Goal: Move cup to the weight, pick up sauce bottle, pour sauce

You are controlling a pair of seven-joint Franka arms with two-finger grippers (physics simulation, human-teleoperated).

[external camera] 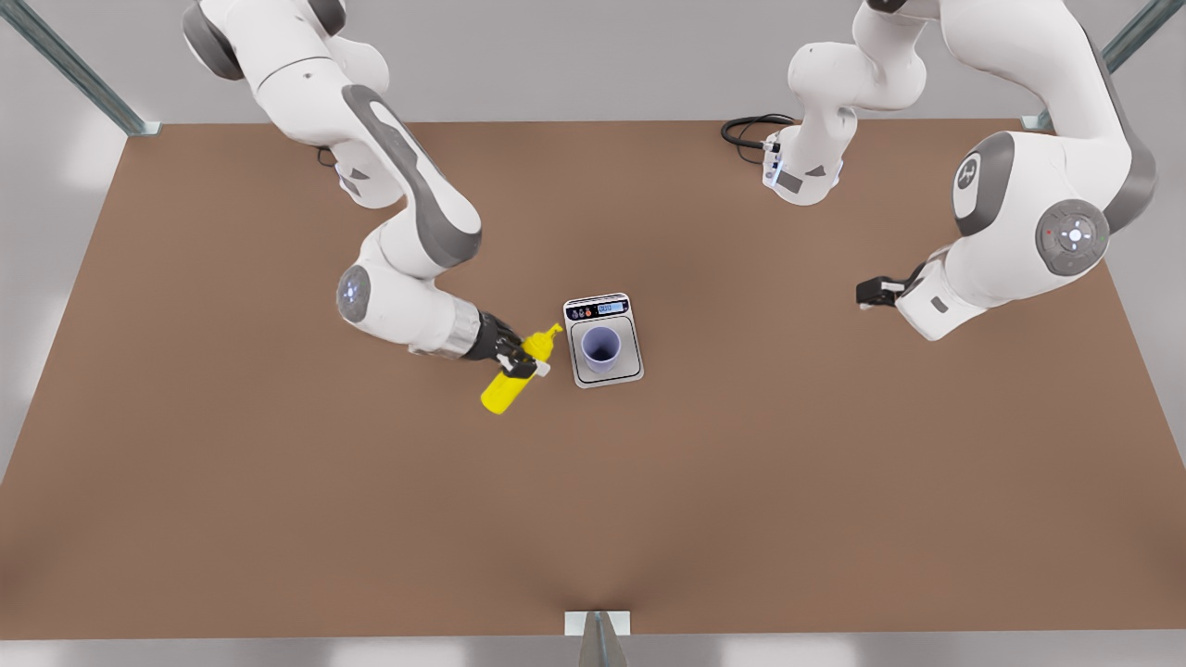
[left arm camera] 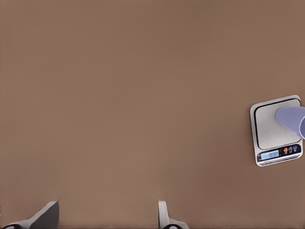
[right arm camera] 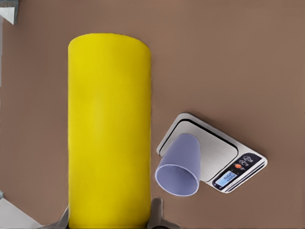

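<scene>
The small flat silver-grey kitchen scale with a white rim (external camera: pixel 604 341) lies on the brown counter (external camera: pixel 278 500), and the plain lavender-blue tumbler (external camera: pixel 600 349) stands upright on the middle of its platform, well inside the rim. The scale's dark strip with its blue display is on the side towards the arms' bases.

Just beside the scale, on the front view's left, the right end effector (external camera: pixel 521 361) is clamped on the bright yellow cylindrical squeeze bottle (external camera: pixel 505 392). It grips the bottle near its shoulder. The bottle is tilted, its pointed nozzle aimed towards the scale and its base angled away; the nozzle tip is close to the scale's edge but apart from the tumbler. In the right wrist view, the yellow body (right arm camera: pixel 109 129) sits between the fingers (right arm camera: pixel 156 213), with the tumbler (right arm camera: pixel 180 164) and scale (right arm camera: pixel 212 152) beyond it.

The left end effector (external camera: pixel 869 294) waits well away from the scale, on the front view's right, holding nothing. In the left wrist view its fingertips (left arm camera: pixel 163 212) stand apart over bare counter, with the scale (left arm camera: pixel 275 130) and tumbler (left arm camera: pixel 291 119) off to one side.
</scene>
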